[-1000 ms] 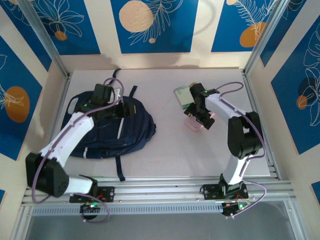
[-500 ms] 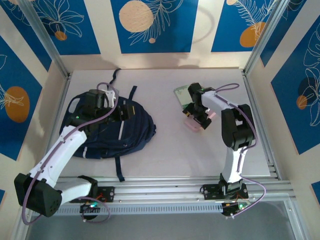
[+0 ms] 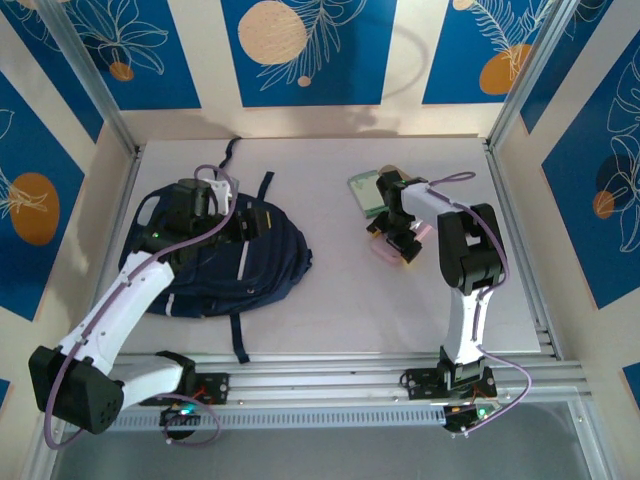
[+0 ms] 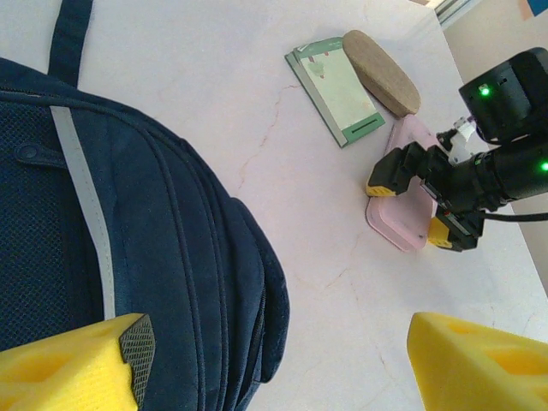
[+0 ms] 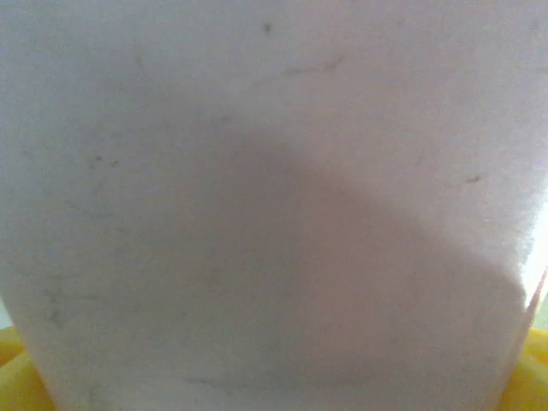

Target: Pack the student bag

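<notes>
- The right jaws have come down onto the pink case (image 4: 399, 214) and have started to narrow a little from their widest stand.
- Their yellow pads (image 4: 382, 184) now stand one on each long side of the case, at its edges or very close to them. I cannot tell if they already pinch it. The case lies flat on the worktop (image 3: 330, 300).
- In the right wrist view the pink surface is very near, with a yellow tip in each lower corner.
- The left jaws have opened somewhat wider and then stopped. Their yellow fingers (image 4: 73, 360) are far apart with nothing between them, so they hold nothing. One finger hangs above the student bag (image 3: 215, 265), the other above bare worktop.
- The left arm (image 3: 125, 300) has pulled its elbow back toward the near left corner, while the wrist stays over the far part of the bag.
- The bag lies flat on the left half of the worktop, front side up, well apart from the case. I see no open compartment from here.
- Beyond the case lie a green booklet (image 4: 334, 90) and a brown oval thing (image 4: 383, 73), which touch or almost touch.
- I judge that the first pick is only beginning. The bag probably must be opened before anything can go in.
</notes>
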